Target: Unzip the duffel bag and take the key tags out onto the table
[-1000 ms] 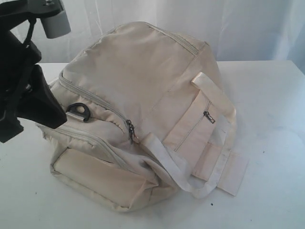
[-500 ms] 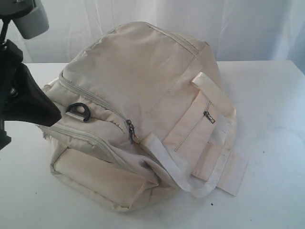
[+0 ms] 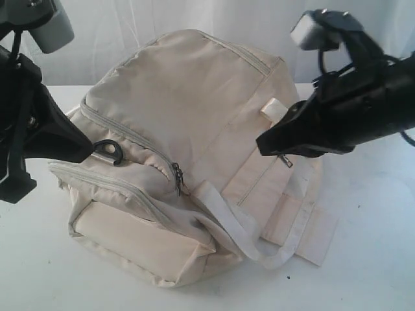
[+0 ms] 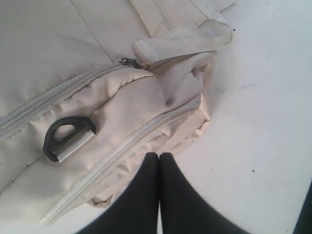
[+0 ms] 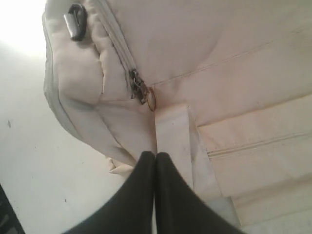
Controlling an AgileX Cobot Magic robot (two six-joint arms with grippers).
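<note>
Looking over the scene, I found the duffel bag (image 3: 181, 123) lying on the table (image 3: 376, 246). The zippers I could see were drawn closed. The main zipper pull (image 3: 176, 173) sat at the end of its run, just above where the cream strap (image 3: 224, 220) crossed the bag's side.

The left gripper (image 3: 84, 154) hung at the bag's end, just beside the black D-ring (image 3: 107, 152). Its two fingers were pressed flat together with nothing between them.

The right gripper (image 3: 260, 144) hovered over the bag's side panel, near the small pull of the side pocket (image 3: 284, 159). It was likewise pinched closed and empty. I could not tell whether either tip was touching the fabric.
</note>
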